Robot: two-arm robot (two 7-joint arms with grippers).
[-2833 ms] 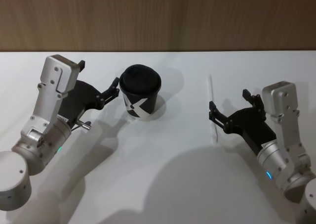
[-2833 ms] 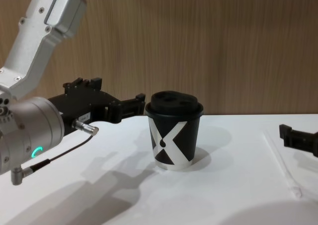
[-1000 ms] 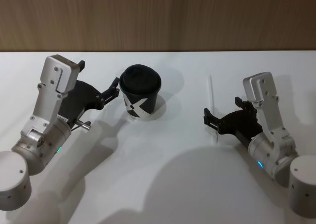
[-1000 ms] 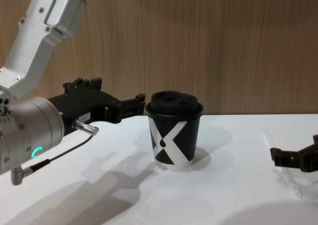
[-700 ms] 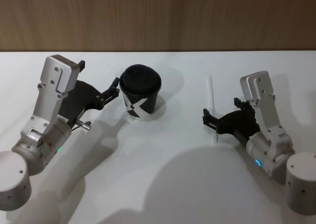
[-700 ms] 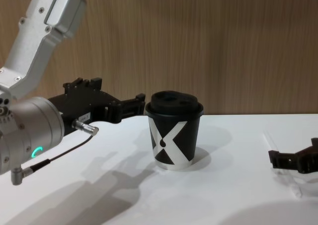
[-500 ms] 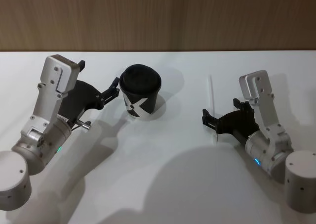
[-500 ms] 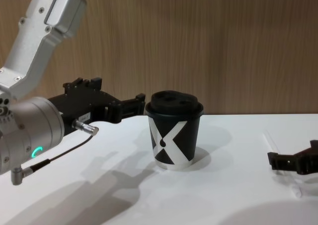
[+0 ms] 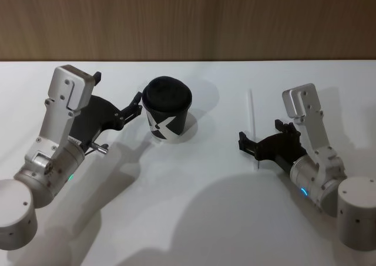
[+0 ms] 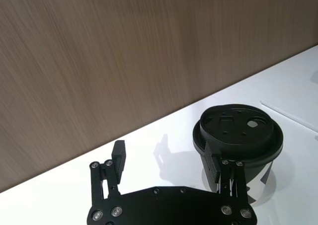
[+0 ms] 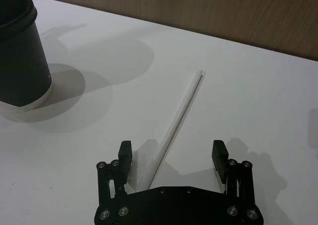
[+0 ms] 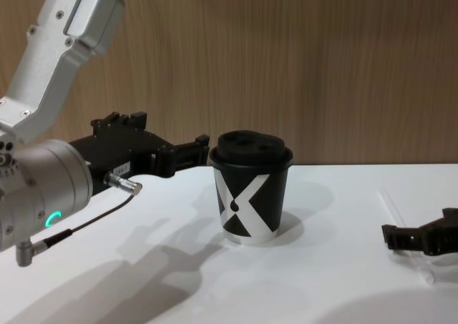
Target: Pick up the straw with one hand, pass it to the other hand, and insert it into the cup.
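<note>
The thin white straw [image 9: 252, 116] lies flat on the white table [image 9: 188, 219], right of the cup. My right gripper [image 9: 259, 132] hangs low over the straw's near half, open, a finger on each side. In the right wrist view the straw [image 11: 180, 113] runs between the fingers of that gripper [image 11: 172, 147], closer to one of them. From the chest the straw [image 12: 393, 208] and the right gripper [image 12: 422, 232] sit at the right edge. The black cup [image 9: 167, 110] with its white X and domed lid stands upright. My left gripper [image 9: 118, 88] is open beside it, one finger by its wall.
A wood-panelled wall [image 9: 188, 19] closes off the back of the table. The cup [image 10: 238, 133] shows close against one finger of the left gripper [image 10: 165, 150], and it also stands at a corner of the right wrist view [image 11: 20, 51].
My right gripper has moved left and down towards the straw, and its open fingers now straddle the near half. The left arm, the cup and the straw have stayed put.
</note>
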